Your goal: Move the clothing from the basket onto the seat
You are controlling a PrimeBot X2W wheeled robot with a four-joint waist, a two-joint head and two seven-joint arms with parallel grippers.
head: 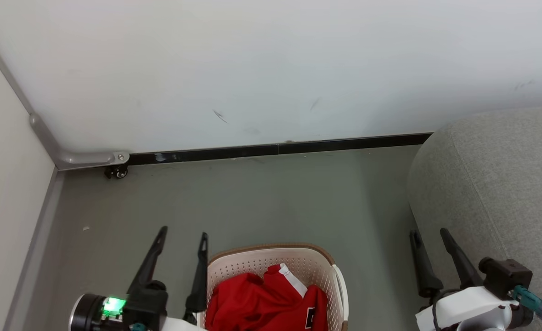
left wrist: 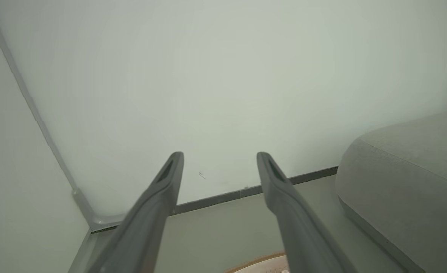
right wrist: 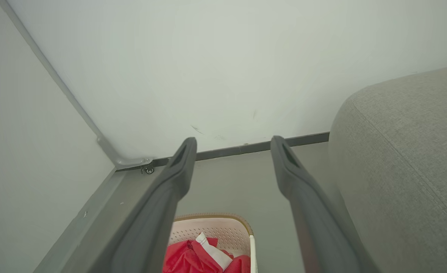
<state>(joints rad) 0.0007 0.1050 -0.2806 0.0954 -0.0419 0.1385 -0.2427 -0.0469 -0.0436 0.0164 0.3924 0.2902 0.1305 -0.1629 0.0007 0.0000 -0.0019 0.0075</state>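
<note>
The left gripper (head: 183, 232) stands wide, its 2 long dark fingers spread with nothing between them, above the grey-green floor (head: 275, 197). Just to its right sits the oval, cream, perforated plastic basket (head: 271, 248) with a brown rim. In the head view the gripper's inner finger overlaps the basket's left edge; whether they touch cannot be told. The soft red clothing (head: 257, 303), with white trim and a black-and-white mark, lies heaped inside the basket, to the right of this gripper and nearer the robot than its fingertips.

The right gripper (head: 429, 231) is also spread wide and empty. Basket and clothing lie to its left, apart from it across a strip of floor. The large grey woven-fabric seat (head: 496, 184) rises just to its right, the outer finger crossing the seat's rounded side; contact cannot be told. In the right wrist view the basket and red cloth show low between the 2 fingers. A white wall (head: 271, 69) with dark skirting stands ahead of both grippers.
</note>
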